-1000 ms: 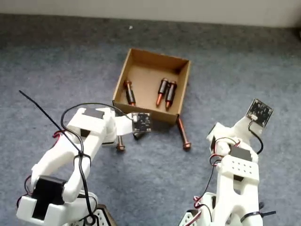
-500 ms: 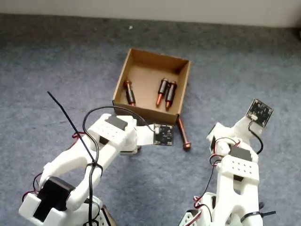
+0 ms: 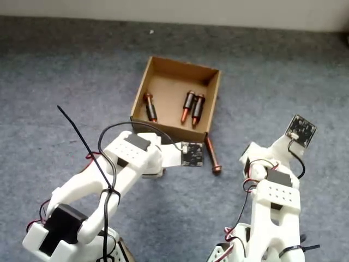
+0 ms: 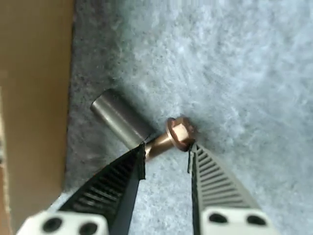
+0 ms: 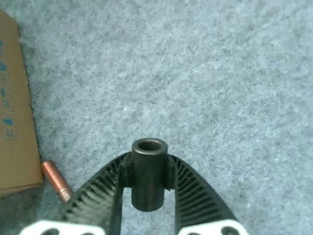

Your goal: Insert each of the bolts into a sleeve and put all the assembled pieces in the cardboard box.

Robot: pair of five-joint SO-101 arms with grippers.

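The cardboard box [image 3: 140, 93] holds three bolt-and-sleeve pieces [image 3: 193, 108]. In the left wrist view my left gripper [image 4: 166, 150] is open, its fingertips on either side of a copper bolt [image 4: 179, 132]. That bolt's shaft runs past the end of a dark grey sleeve [image 4: 120, 117], and both lie on the carpet beside the box wall [image 4: 34, 98]. From above, the left arm [image 3: 136, 155] covers that spot in front of the box. My right gripper [image 5: 149, 161] is shut on an upright black sleeve [image 5: 148, 174]. A loose bolt [image 3: 211, 155] lies off the box's front right corner, and its threaded tip [image 5: 56, 181] appears in the right wrist view.
Grey carpet covers the whole work area. The right arm [image 3: 275, 185] stands at the right, apart from the box. A black cable [image 3: 82, 142] loops off the left arm. Open carpet lies right of the loose bolt and behind the box.
The left arm has swung right along the box's front wall, most of it in the first half second. The right arm and loose bolt have stayed put.
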